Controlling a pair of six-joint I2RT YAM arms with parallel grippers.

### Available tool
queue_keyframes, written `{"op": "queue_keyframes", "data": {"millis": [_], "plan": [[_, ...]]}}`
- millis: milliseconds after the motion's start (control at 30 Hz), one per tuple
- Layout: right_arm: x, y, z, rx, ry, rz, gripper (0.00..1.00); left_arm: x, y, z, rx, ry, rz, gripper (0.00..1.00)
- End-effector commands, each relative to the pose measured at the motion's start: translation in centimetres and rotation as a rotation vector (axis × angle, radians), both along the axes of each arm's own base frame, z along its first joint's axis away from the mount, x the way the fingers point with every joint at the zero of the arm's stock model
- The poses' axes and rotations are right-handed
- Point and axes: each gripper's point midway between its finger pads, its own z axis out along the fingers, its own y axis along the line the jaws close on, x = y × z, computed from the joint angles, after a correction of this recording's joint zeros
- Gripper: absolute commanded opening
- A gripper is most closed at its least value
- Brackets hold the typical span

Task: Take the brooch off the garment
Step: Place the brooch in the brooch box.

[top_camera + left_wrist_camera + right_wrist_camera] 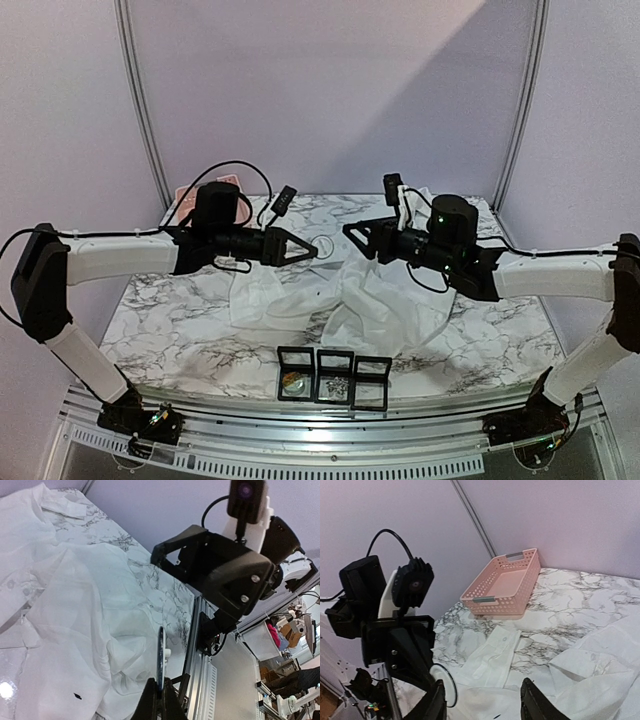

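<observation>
Pinches the brooch (161, 650), a thin ring, tight in the left gripper (161, 692), up in the air and off the shirt (330, 300). Holds the right gripper (485, 707) open with nothing in it, near the left one, tips facing. Under both, the white shirt, crumpled on the table (170, 310). At the far left corner, a pink basket (495, 600). At the near edge, three black boxes (335, 378).

Round brooch (161, 652) pinched edge-on in left gripper (160, 690), lifted clear of wrinkled white garment (290, 300).
</observation>
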Motion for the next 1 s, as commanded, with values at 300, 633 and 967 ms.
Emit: {"op": "queue_keyframes", "data": {"millis": [300, 633, 967], "plan": [[-1.3, -3.3, 3.4, 0.027, -0.032, 0.013, 0.65, -1.1, 0.5, 0.3, 0.154, -0.176, 0.016, 0.0], [2.7, -10.5, 2.2, -0.055, 0.062, -0.208, 0.66, -7.2, 1.2, 4.0, 0.257, -0.523, 0.05, 0.0], [2.6, -13.7, 3.0, -0.065, 0.021, -0.297, 0.66, -16.6, 0.5, 0.8, 0.45, -0.619, -0.025, 0.0]]}}
